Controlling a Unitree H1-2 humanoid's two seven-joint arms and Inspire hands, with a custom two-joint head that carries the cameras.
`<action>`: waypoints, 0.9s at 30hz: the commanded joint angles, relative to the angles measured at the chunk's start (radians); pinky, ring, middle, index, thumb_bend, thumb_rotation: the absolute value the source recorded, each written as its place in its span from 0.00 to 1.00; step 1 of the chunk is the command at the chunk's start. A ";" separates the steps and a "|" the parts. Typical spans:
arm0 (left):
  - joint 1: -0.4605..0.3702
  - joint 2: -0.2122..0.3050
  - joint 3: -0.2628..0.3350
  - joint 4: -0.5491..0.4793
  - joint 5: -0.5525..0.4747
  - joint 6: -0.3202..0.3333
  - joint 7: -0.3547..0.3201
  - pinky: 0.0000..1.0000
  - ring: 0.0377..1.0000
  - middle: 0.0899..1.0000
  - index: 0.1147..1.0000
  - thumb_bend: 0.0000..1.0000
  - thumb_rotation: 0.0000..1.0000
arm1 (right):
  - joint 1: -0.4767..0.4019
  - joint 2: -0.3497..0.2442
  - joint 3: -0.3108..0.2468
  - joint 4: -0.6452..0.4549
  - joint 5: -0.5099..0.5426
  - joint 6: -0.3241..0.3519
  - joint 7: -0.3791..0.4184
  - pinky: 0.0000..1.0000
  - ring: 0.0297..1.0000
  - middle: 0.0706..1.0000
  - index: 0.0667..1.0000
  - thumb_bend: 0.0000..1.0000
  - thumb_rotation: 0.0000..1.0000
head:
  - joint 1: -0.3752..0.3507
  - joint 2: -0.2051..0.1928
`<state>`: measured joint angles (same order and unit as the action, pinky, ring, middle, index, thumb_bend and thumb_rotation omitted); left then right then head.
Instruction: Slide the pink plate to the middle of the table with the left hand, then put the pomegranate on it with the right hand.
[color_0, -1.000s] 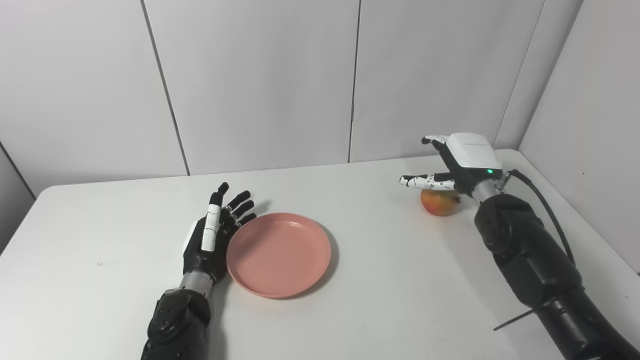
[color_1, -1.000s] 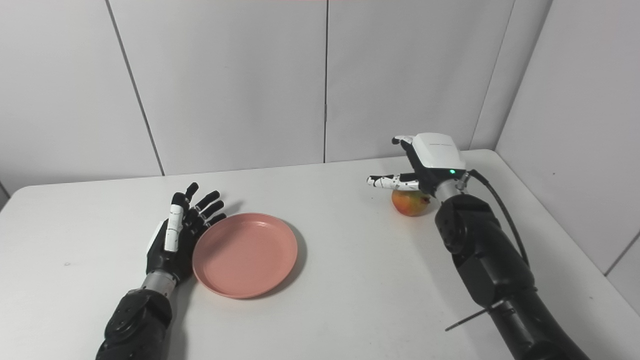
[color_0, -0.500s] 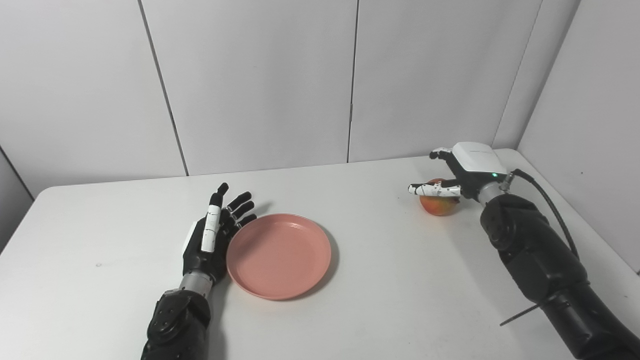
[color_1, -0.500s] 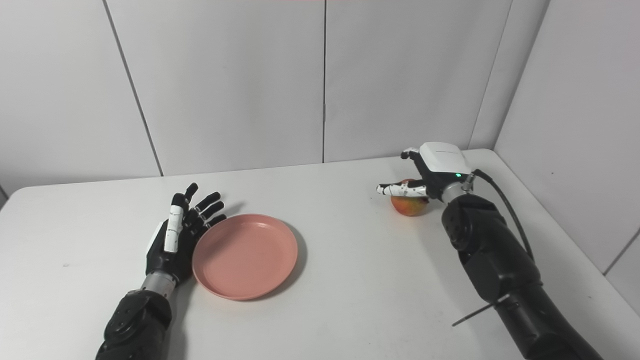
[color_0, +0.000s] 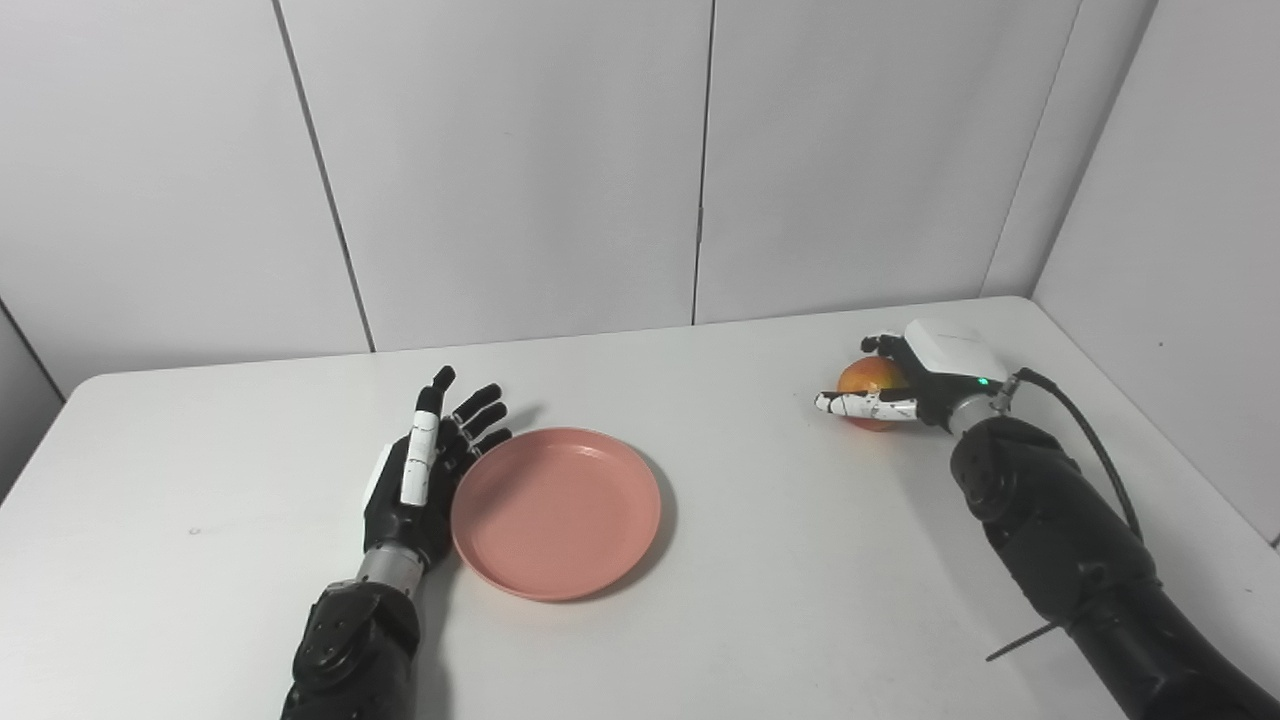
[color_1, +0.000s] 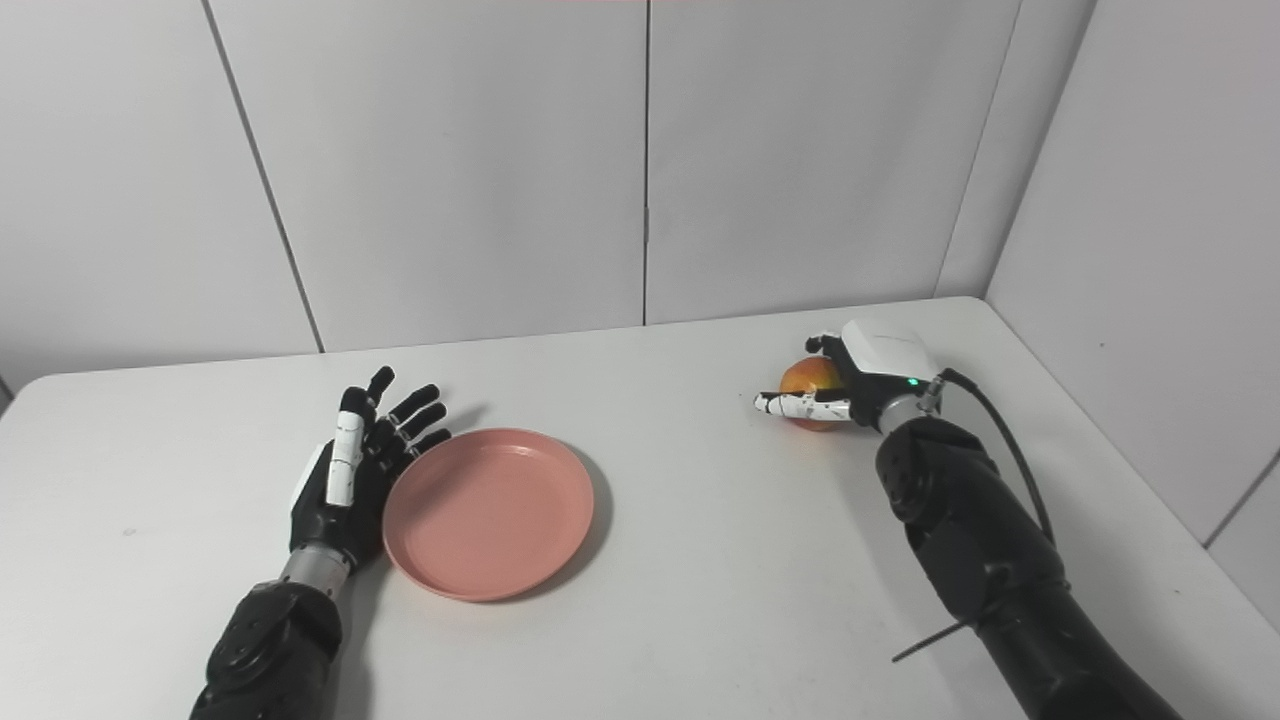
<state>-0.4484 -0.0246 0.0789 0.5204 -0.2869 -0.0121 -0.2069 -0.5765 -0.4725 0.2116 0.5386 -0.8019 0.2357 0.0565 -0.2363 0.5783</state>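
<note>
Right robot hand (color_0: 915, 385) at the pomegranate (color_0: 868, 377)
Fingers spread around it, not clamped; left robot hand (color_0: 420, 475) spread flat beside pink plate (color_0: 556, 510).

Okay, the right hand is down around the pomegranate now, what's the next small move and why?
Probably close the right hand on the pomegranate. Its thumb lies in front of the fruit and its fingers reach behind, yet a firm hold isn't visible. The pink plate waits mid-table beside the open left hand.
</note>
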 joint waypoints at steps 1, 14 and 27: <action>0.033 -0.011 -0.005 0.016 0.014 0.060 0.025 0.77 0.83 0.79 1.00 0.88 0.80 | -0.042 -0.016 -0.003 0.018 0.011 -0.009 -0.054 0.64 0.73 0.77 0.75 0.88 0.83 | 0.004 0.001; 0.041 -0.017 -0.014 0.003 0.022 0.069 0.036 0.75 0.82 0.78 1.00 0.90 0.79 | -0.057 0.006 0.044 0.143 0.062 -0.029 -0.154 0.62 0.72 0.76 0.74 0.84 0.75 | 0.024 0.005; 0.039 -0.024 -0.010 0.003 0.014 0.075 0.038 0.74 0.82 0.77 1.00 0.89 0.77 | -0.060 0.012 0.058 0.172 0.134 -0.106 -0.258 0.27 0.32 0.44 0.46 0.53 0.00 | 0.027 0.006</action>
<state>-0.4344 -0.0416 0.0719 0.4994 -0.2806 -0.0049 -0.1882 -0.6271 -0.4511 0.2596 0.7104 -0.6648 0.1487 -0.2166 -0.2102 0.5829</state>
